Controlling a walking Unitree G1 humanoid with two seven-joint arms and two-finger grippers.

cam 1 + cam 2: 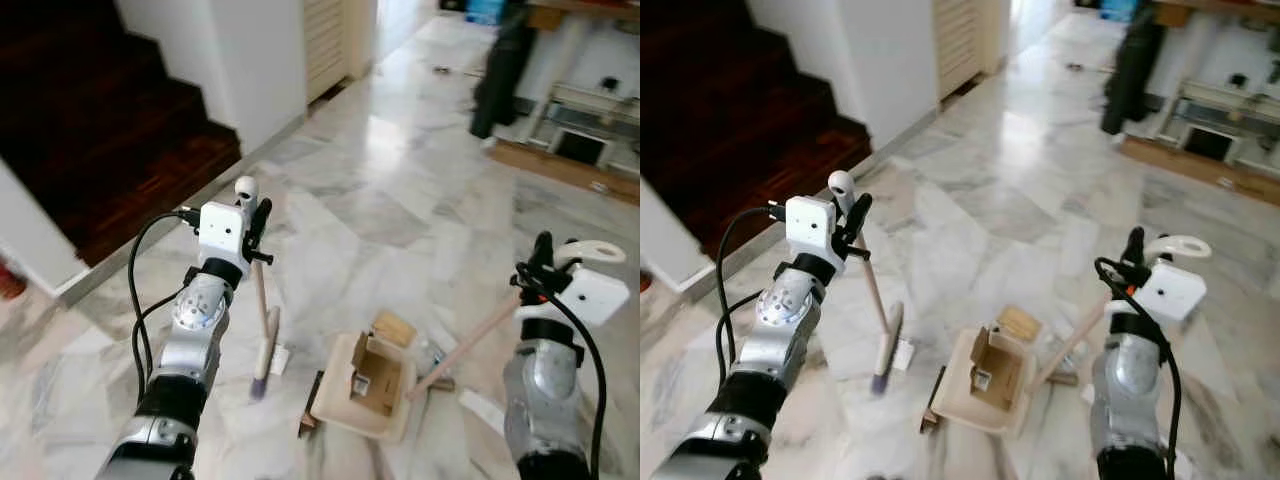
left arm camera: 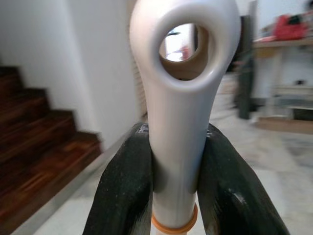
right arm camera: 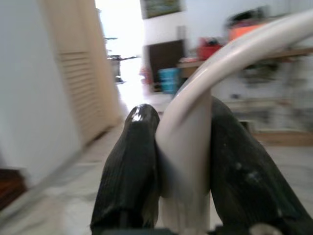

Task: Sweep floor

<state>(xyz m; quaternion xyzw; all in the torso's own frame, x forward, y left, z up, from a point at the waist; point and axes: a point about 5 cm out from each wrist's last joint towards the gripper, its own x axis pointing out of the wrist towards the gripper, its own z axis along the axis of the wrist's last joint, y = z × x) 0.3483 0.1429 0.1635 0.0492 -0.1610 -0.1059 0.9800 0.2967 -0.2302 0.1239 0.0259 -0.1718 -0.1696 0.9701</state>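
Pale grey-veined marble floor (image 1: 400, 190), glossy under bright light from the far doorway. Dark wooden stairs (image 1: 100, 130) at left beside a white wall (image 1: 262, 60). Louvred cream door (image 1: 325, 40) beyond. White shelving (image 1: 590, 125) far right.

This is a home, an open hallway or living area. The floor (image 1: 400, 200) is polished grey-veined marble tile, catching light from a bright doorway at the far end. A dark wooden staircase (image 1: 100, 130) climbs beside a white wall (image 1: 260, 60), and a cream louvred door (image 1: 325, 40) stands just past it. Against the far side sits a low white shelf unit (image 1: 590, 120) on a wooden base, with household clutter on and around it.
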